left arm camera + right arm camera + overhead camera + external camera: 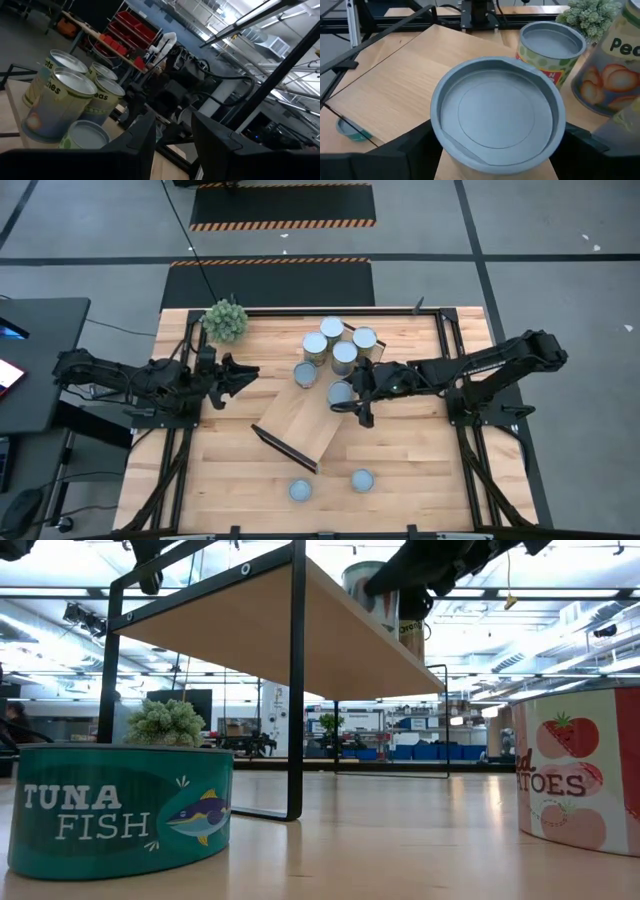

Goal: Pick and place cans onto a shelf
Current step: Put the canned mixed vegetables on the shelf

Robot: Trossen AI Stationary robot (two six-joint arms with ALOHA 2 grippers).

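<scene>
Tuna can (120, 810) lies nearest; right gripper (352, 395) releases a can (340, 392) on shelf (300, 423); left gripper (238, 373) open.

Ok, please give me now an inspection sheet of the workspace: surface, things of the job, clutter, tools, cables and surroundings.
Surface: wooden plank table, no spills seen.
Job's things: the shelf stands skewed to the table's edges. A group of cans stands at the back, and two more cans are near the front edge.
Clutter: one small green plant at the back left.
Grippers: the right tool is letting go of one can at the shelf's end. The left tool is open, empty and beside the shelf.
Cables: a black cable runs across the floor to the table's back.
Surroundings: striped floor mats and a dark desk on the left.
</scene>
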